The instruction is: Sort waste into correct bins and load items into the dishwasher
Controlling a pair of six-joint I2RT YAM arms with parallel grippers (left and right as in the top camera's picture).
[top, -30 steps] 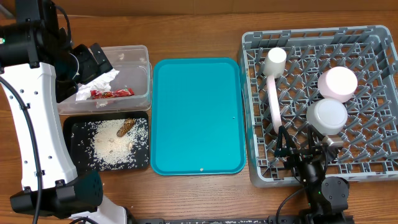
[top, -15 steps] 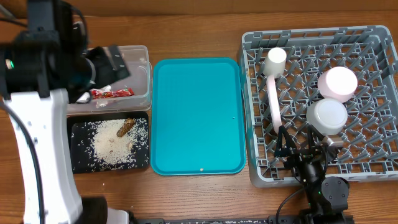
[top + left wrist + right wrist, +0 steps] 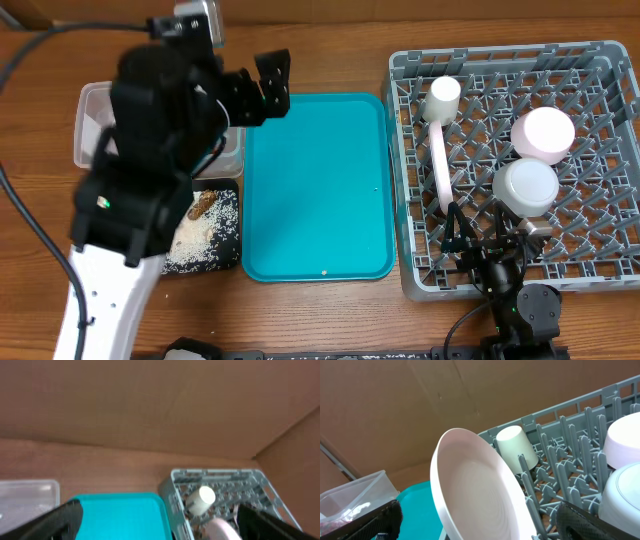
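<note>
My left gripper hangs open and empty, raised high over the teal tray's far left corner; its arm hides most of the clear tub, with the napkin and wrapper. The black tray holds pale crumbs and a brown scrap. In the grey dish rack the plate stands on edge, with the cup, a faintly pink bowl and a white bowl. My right gripper sits open at the rack's near edge. The plate rises ahead of its spread fingers, untouched.
A large teal tray lies between the bins and the rack, with a tiny crumb near its front edge. A brown cardboard wall backs the table. The left arm's white body reaches over the left side.
My left arm has lifted away from the clear tub and swung right and up, and now covers the tub. The right arm and the dishes have not moved.
</note>
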